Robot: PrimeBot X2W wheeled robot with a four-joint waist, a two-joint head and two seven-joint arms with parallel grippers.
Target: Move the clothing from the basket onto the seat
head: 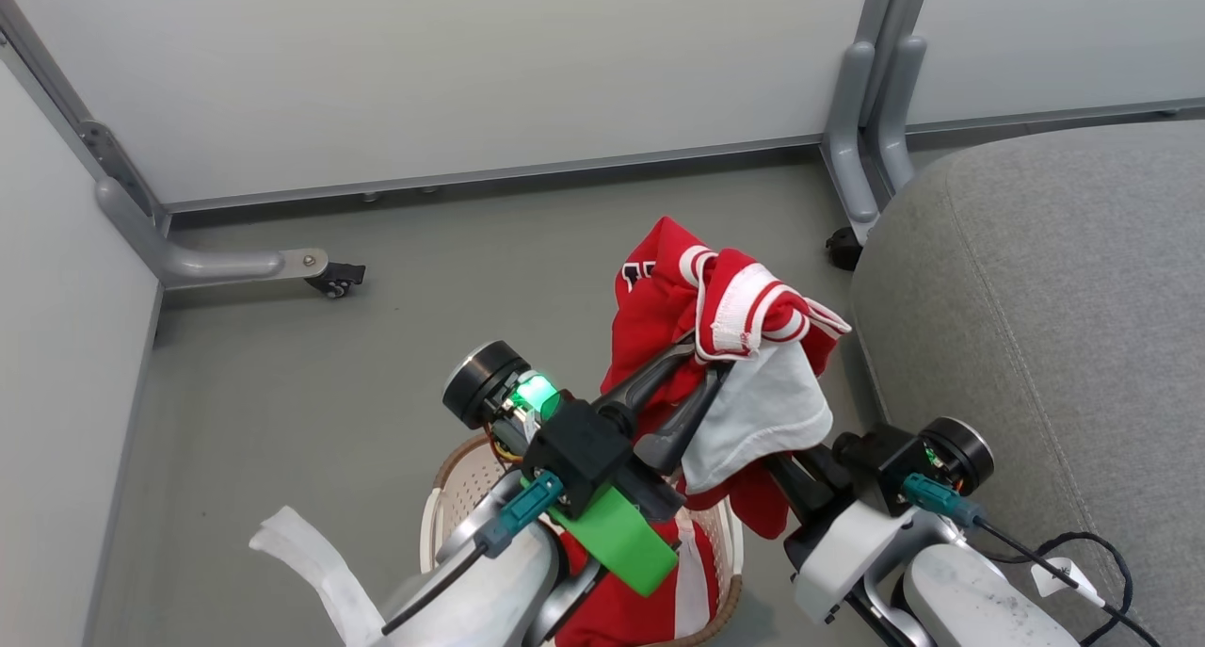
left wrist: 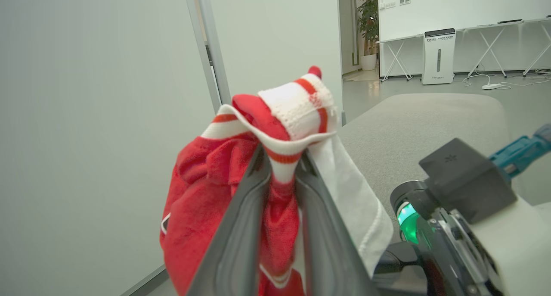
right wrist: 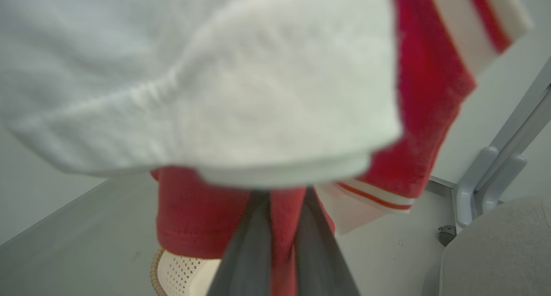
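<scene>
I have both claws on the clothing [head: 659, 294], and it hangs in the air above the basket [head: 452, 468], just left of the seat [head: 1054, 299].

The left claw [head: 708, 360] is clenched on a bunched red-and-white striped band. In the left wrist view the fabric is pinched tight between its two dark fingers [left wrist: 239, 227] and flops over their tips. The right claw [right wrist: 282, 201] sits lower and further right, mostly under the white panel in the head view. Its own camera shows a strip of red cloth running between its nearly closed fingers, so I judge it is gripping the same garment.

In the right wrist view the lowest red hem looks just clear of the basket rim, though the blur leaves me unsure.

I judge the lift out of the basket is done and the change of grip from the left claw to the right is the step in hand. Next I need to open the left claw and leave the cloth to the right one. Once the bulk is over the cushion, I can let go.

A second red garment [head: 612, 619] lies in the basket, so I expect at least one more trip.
</scene>
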